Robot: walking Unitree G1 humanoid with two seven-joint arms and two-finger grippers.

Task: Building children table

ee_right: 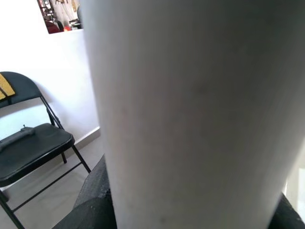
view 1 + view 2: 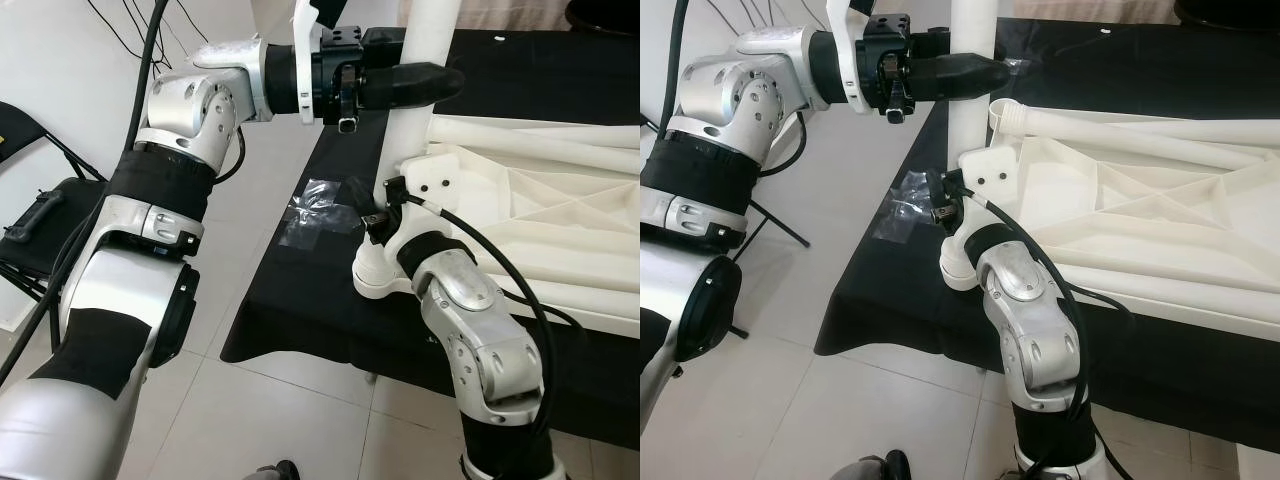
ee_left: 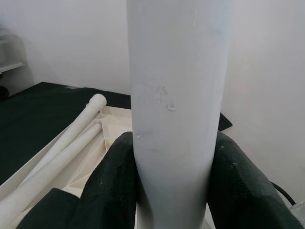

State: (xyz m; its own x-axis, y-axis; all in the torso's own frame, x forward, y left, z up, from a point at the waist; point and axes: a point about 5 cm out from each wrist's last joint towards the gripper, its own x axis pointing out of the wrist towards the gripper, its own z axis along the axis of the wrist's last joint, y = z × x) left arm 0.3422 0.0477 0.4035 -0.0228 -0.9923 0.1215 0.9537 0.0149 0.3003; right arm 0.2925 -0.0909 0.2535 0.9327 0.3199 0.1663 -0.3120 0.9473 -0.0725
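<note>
Upper centre, both the left gripper (image 2: 425, 85) and right gripper (image 2: 952, 190) clamp the upright white table leg (image 2: 428, 70), holding it at the upturned tabletop's (image 2: 520, 200) corner.

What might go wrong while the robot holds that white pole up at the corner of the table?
The upright white leg is clamped by the left gripper up high and the right gripper near its base. If either slips, the leg could tip away from the tabletop's corner. That corner lies near the edge of the black cloth, so the upturned tabletop might shift off.
</note>
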